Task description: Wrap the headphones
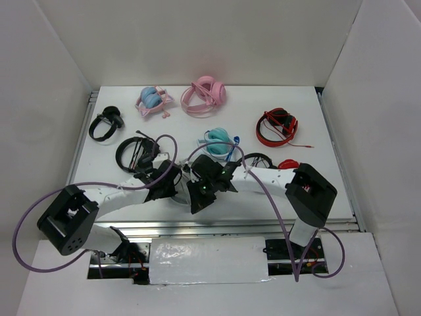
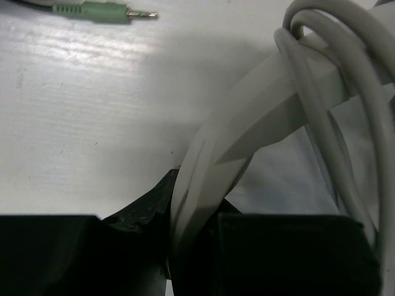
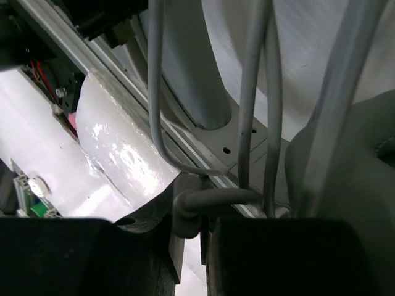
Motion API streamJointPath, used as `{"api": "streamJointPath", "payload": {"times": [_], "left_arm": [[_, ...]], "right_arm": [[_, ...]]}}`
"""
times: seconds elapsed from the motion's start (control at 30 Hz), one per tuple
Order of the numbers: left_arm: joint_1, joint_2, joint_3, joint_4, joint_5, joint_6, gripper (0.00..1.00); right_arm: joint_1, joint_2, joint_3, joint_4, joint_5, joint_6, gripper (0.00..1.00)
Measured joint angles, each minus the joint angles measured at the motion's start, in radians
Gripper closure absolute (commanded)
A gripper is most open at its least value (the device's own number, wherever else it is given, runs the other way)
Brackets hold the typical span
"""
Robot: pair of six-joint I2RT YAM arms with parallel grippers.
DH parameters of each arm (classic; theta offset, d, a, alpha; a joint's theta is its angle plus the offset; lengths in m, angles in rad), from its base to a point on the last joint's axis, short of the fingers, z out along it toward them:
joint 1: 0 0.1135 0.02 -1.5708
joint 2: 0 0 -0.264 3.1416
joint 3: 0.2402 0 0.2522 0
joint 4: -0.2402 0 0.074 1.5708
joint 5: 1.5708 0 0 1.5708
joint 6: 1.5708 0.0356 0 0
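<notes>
**Both pincers clamped on the grey headphones at the near edge of the desk**

The left pincer [image 2: 194, 206] is still a little open, its two dark fingers pressed flat against the pale band of the headphones [image 2: 259, 111]. The band rises from between the fingers and slants up to the right. The thin grey cable [image 2: 345, 43] is looped over the band in several strands, touching it where they cross.

The right pincer [image 3: 190, 237] stands only slightly apart, nipping a thicker stub of the same cable. From that stub one strand bends up to the left and others run straight up, in front of a wide grey part of the headphones.

From above, the two pincers meet close together in the near middle of the desk [image 1: 243, 118], and they hide most of the headphones under them.

A green plug [image 2: 102, 11] lies on the desk beyond the left pincer, apart from the band. Farther back sit a pink pair [image 1: 205, 94], a red pair [image 1: 276, 127], a teal pair [image 1: 218, 140] and a black pair [image 1: 105, 123], all clear of both arms.
</notes>
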Motion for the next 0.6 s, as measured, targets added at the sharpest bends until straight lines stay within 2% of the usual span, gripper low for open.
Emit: {"api": "streamJointPath", "payload": {"times": [0.17,0.2,0.23,0.33,0.53,0.6], "left_arm": [[0.013,0.048,0.032,0.012,0.018,0.005,1.0],[0.014,0.051,0.034,0.012,0.02,0.006,0.97],[0.015,0.053,0.037,0.01,0.022,0.007,0.88],[0.016,0.056,0.043,0.0,0.028,0.018,0.7],[0.013,0.045,0.052,-0.035,0.06,0.038,0.46],[0.012,0.026,0.052,-0.071,0.066,0.045,0.41]], "right_arm": [[-0.02,0.032,0.041,-0.014,0.001,0.03,0.72],[-0.021,0.032,0.048,-0.018,0.008,0.033,0.7],[-0.022,0.032,0.055,-0.022,0.013,0.037,0.67],[-0.023,0.032,0.062,-0.021,0.035,0.047,0.55],[-0.027,0.031,0.061,-0.007,0.069,0.055,0.53],[-0.027,0.026,0.06,0.0,0.079,0.055,0.53]]}}
